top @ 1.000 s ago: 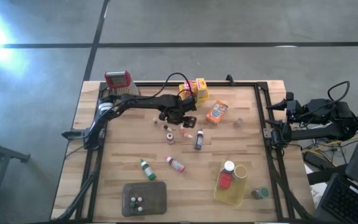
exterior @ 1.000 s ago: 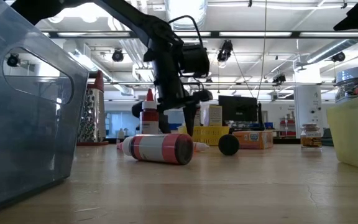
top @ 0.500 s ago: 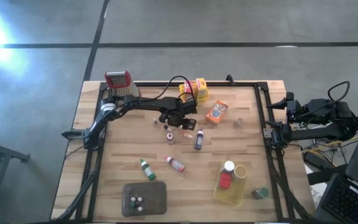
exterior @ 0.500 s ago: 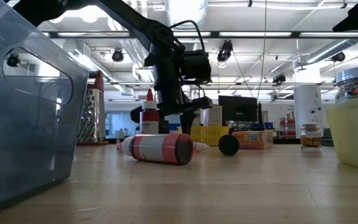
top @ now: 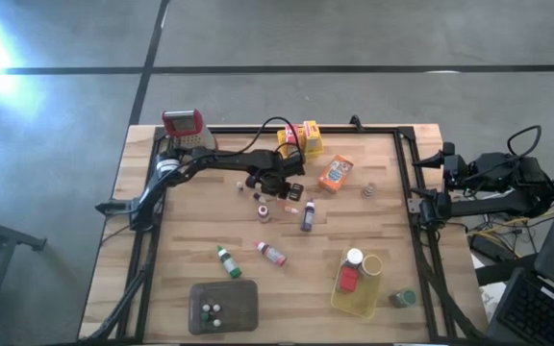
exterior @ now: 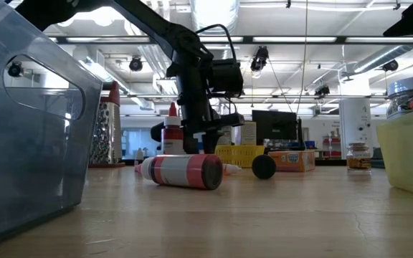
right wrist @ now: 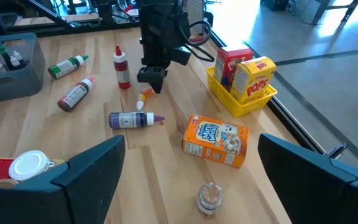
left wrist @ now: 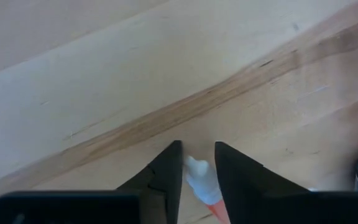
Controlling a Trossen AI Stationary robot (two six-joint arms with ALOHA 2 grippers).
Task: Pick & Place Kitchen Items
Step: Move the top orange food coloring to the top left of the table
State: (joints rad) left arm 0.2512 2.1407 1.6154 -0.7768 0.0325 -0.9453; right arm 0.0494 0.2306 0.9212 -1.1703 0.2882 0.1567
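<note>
Our left gripper [left wrist: 197, 171] is down at the table [top: 190, 240], its fingers narrowed around a small orange bottle [left wrist: 202, 186] lying on the wood. In the left wrist view the white tip of the bottle sits between the two fingers with little gap on either side; we cannot tell whether the pads already bear on it. In the right wrist view the same gripper [right wrist: 152, 79] stands directly over the bottle [right wrist: 143, 95], in the far middle of the table.

Just beside it lie a purple bottle [top: 307, 216] and an upright red-capped bottle [right wrist: 121, 65]. Nearer the front lie a green-capped bottle [top: 225, 259] and a pink-banded bottle [top: 271, 253]. An orange box [top: 336, 173] and a small jar [top: 369, 189] lie to the right. A far yellow basket [right wrist: 238, 99] holds two boxes; a near yellow basket [top: 359, 303] holds a red block and white-capped jar. The grey tray [top: 224, 306] at the front holds tiny bottles.

Our right gripper [right wrist: 191, 165] waits off the right edge, fingers spread wide, holding nothing.

We judge the step in hand to be the grasp of the orange bottle. The next move is to open the fingers again, with the bottle still lying on the table.
</note>
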